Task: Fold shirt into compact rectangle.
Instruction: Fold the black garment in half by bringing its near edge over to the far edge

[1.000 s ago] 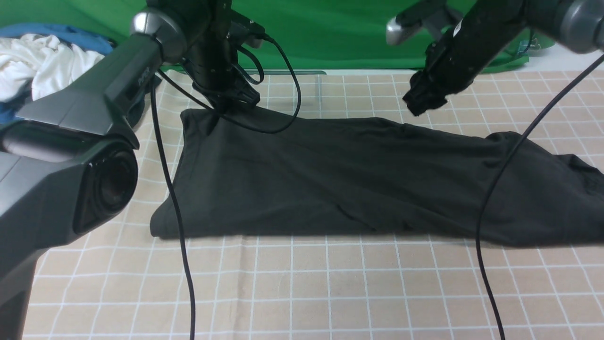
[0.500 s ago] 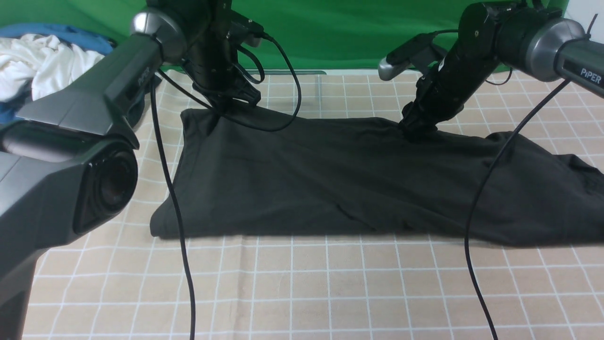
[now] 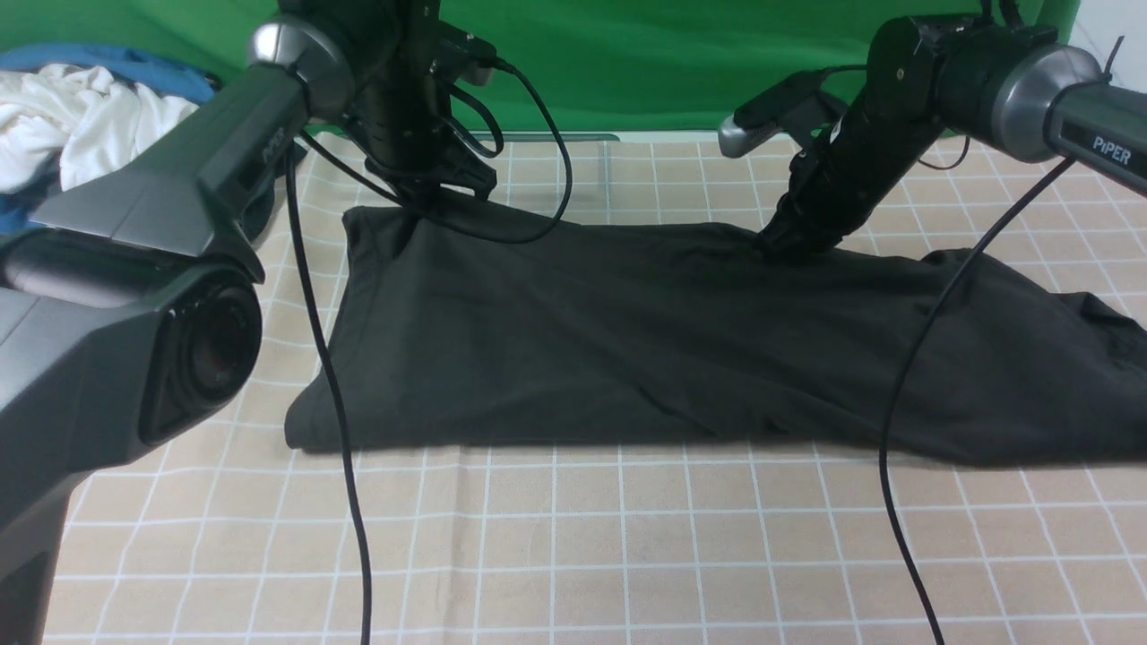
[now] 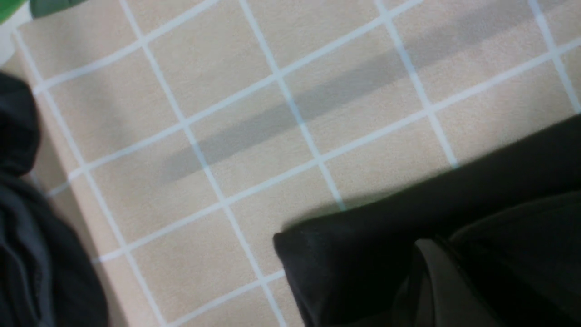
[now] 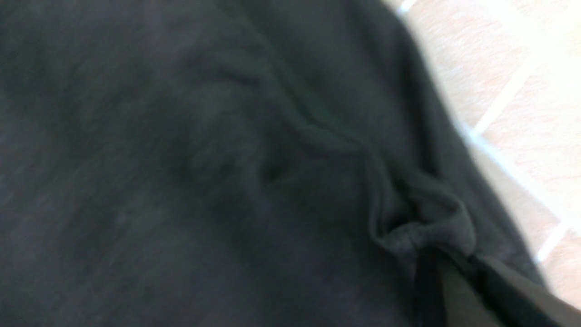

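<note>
Dropped onto the far edge within the last second, my right jaws are now clenched on a small pucker of the large black short-sleeved T-shirt [image 3: 627, 340]. My left jaws grip its far left corner. It lies as a long band across the beige checked-cloth bench [image 3: 627, 537]. That pinch looks shallow, and I judge a lift could shed it or raise only the top layer.

Both arms reach forward with wrists angled down. The left gripper [image 3: 423, 202] is clamped tight on the far left corner of the shirt [image 3: 627, 340]. The right gripper [image 3: 789, 244] is pinched closed on its far edge, leaning in from the right.
</note>
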`<state>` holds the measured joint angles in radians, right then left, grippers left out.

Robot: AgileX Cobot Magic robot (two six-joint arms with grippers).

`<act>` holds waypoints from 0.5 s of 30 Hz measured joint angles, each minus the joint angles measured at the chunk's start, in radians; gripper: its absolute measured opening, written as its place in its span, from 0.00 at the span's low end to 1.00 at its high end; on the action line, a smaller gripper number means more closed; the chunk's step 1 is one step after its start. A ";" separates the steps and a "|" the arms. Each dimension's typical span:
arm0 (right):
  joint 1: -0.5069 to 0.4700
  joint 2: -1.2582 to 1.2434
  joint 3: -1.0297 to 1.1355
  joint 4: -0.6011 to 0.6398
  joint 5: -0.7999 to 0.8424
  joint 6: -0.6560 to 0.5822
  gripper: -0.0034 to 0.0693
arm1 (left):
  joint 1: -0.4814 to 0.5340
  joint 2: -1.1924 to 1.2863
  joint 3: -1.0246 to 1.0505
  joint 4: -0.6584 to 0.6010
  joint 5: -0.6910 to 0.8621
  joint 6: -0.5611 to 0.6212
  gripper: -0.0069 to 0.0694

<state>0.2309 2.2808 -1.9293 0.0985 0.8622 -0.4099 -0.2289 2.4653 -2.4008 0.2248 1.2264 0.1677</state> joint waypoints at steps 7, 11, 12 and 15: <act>-0.019 -0.004 -0.037 0.003 -0.038 0.048 0.12 | 0.008 0.000 0.000 0.035 0.000 -0.111 0.13; -0.023 -0.004 -0.037 0.005 -0.071 0.059 0.12 | 0.010 0.000 0.000 0.019 0.000 -0.114 0.13; -0.025 -0.003 -0.037 0.005 -0.086 0.062 0.12 | 0.010 0.000 0.000 0.012 -0.001 -0.114 0.13; -0.025 0.000 -0.037 0.004 -0.111 0.063 0.12 | 0.010 0.005 0.000 0.009 -0.023 -0.114 0.13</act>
<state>0.2062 2.2806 -1.9668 0.1020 0.7512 -0.3473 -0.2187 2.4698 -2.4008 0.2338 1.2035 0.0538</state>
